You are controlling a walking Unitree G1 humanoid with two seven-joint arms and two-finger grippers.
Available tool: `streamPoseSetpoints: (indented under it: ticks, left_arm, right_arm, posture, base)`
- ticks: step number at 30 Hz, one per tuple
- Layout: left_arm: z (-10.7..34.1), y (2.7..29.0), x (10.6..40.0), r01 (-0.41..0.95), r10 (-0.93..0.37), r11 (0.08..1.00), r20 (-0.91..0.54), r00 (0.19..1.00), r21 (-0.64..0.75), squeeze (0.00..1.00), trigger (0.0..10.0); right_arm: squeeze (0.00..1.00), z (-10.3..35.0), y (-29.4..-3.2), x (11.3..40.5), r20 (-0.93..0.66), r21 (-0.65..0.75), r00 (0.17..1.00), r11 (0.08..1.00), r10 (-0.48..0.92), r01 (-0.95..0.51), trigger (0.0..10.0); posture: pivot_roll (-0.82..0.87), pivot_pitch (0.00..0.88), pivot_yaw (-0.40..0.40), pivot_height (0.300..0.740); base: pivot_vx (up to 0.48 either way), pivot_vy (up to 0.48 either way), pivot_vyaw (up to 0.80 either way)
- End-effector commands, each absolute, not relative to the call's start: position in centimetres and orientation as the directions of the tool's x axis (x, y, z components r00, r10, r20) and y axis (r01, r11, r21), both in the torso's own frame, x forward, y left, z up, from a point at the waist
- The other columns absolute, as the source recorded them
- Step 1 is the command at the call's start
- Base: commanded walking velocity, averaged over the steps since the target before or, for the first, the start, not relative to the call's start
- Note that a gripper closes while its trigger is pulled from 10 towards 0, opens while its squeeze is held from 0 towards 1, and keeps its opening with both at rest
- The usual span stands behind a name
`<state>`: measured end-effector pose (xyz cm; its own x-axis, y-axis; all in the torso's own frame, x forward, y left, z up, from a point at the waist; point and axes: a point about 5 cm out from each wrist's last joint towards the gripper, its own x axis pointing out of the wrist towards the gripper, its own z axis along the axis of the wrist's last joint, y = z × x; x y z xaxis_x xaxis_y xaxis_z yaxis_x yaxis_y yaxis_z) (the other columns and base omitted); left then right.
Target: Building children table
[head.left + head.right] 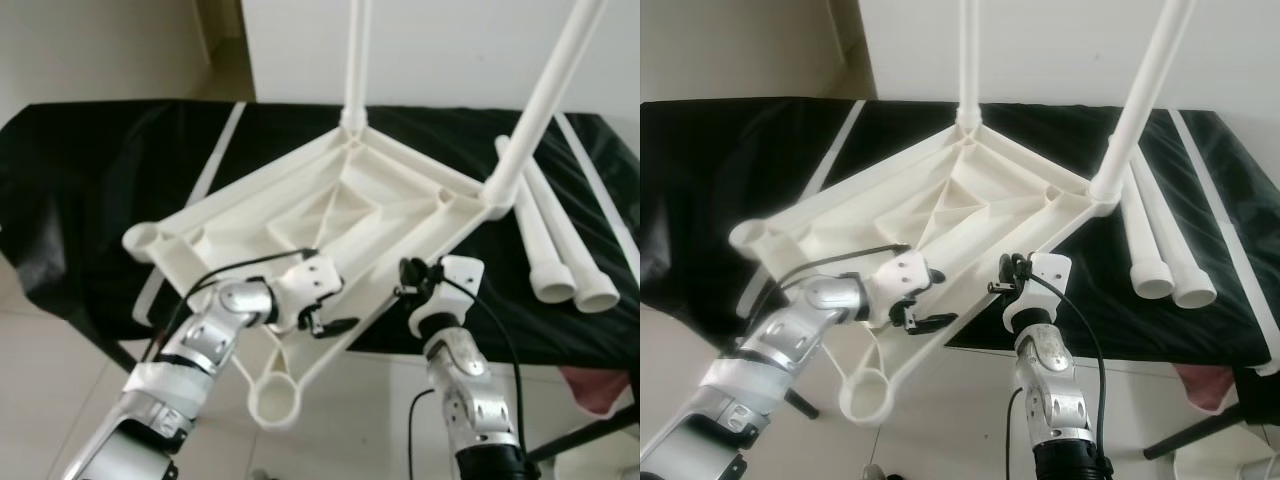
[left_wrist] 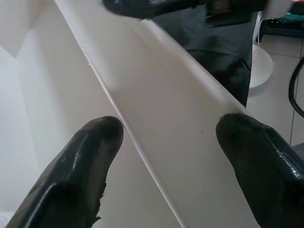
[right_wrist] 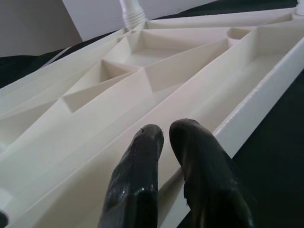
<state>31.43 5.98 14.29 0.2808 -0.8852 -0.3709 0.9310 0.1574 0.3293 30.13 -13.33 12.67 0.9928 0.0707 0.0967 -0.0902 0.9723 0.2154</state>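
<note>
A table (image 1: 90, 200) draped in black cloth is seen against a white wall. An upturned white tabletop (image 1: 330, 215) overhangs its near edge. Nearest, the left gripper (image 2: 166, 137) is held open astride the tabletop's near rim, while the right gripper (image 3: 166, 137) is pressed shut above the rim. Farther back, 2 legs (image 1: 540, 100) are fitted upright and 2 loose legs (image 1: 560, 250) are laid on the cloth.

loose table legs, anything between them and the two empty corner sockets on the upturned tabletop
The right arm and gripper stand between them. The two loose legs lie on the black cloth to the robot's right of the tabletop. The near socket and left socket are open, though the left end effector works beside the near rim.
</note>
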Motion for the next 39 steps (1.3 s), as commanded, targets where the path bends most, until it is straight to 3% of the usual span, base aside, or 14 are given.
streamPoseSetpoints:
  ticks: [1,7,16,19,21,26,31,36,39]
  left_arm:
    - [15.0,5.3,32.3,0.883,-0.861,0.276,-0.311,0.403,0.380,0.00,10.0]
    - [15.5,5.4,32.8,0.868,-0.851,0.307,-0.295,0.434,0.390,0.00,10.0]
    - [18.5,9.2,34.9,0.827,-0.832,0.422,-0.203,0.515,0.371,0.00,10.0]
    - [18.7,9.7,35.1,0.820,-0.825,0.434,-0.201,0.528,0.374,0.00,10.0]
    - [18.5,11.3,35.8,0.784,-0.771,0.484,-0.234,0.592,0.389,0.00,10.0]
    - [17.6,13.9,35.9,0.758,-0.709,0.449,-0.327,0.625,0.473,0.00,10.0]
    - [17.2,14.7,35.8,0.757,-0.689,0.415,-0.369,0.623,0.505,0.00,10.0]
    - [16.4,15.3,34.9,0.801,-0.696,0.338,-0.441,0.566,0.495,0.00,10.0]
    - [15.7,15.6,33.8,0.857,-0.713,0.284,-0.503,0.489,0.430,0.00,10.0]
  right_arm:
    - [0.00,12.0,-12.7,31.0,0.045,0.209,0.996,0.974,0.079,-0.086,10.0]
    - [0.00,12.7,-12.8,31.5,0.085,0.184,0.996,0.982,0.034,-0.049,10.0]
    - [0.00,13.6,-16.8,31.5,0.156,0.232,0.954,0.948,-0.258,0.218,10.0]
    - [0.00,13.5,-17.2,31.6,0.149,0.228,0.950,0.944,-0.276,0.238,10.0]
    - [0.00,12.9,-17.5,31.7,0.101,0.226,0.953,0.940,-0.285,0.257,10.0]
    - [0.00,11.6,-17.2,32.2,0.012,0.226,0.968,0.943,-0.252,0.243,10.0]
    - [0.00,11.0,-16.7,32.5,-0.027,0.229,0.976,0.949,-0.215,0.216,10.0]
    - [0.00,10.9,-15.4,33.3,-0.043,0.214,0.994,0.971,-0.103,0.110,10.0]
    - [0.00,11.6,-14.5,34.3,-0.026,0.194,1.000,0.981,0.001,0.004,10.0]
  posture:
    - [0.02,0.093,0.067,0.740]
    - [0.02,0.093,0.062,0.740]
    - [0.02,0.090,0.050,0.740]
    - [0.02,0.090,0.050,0.740]
    - [0.02,0.088,0.050,0.740]
    - [0.02,0.083,0.041,0.740]
    - [0.03,0.079,0.032,0.740]
    - [0.03,0.078,0.031,0.740]
    - [0.03,0.077,0.029,0.740]
  base:
    - [0.000,0.000,0.00]
    - [0.000,0.000,0.00]
    - [0.000,0.000,0.00]
    - [0.000,0.000,0.00]
    - [0.000,0.000,0.00]
    - [0.000,0.000,0.00]
    - [0.000,0.000,0.00]
    - [0.000,0.000,0.00]
    - [0.000,0.000,0.00]
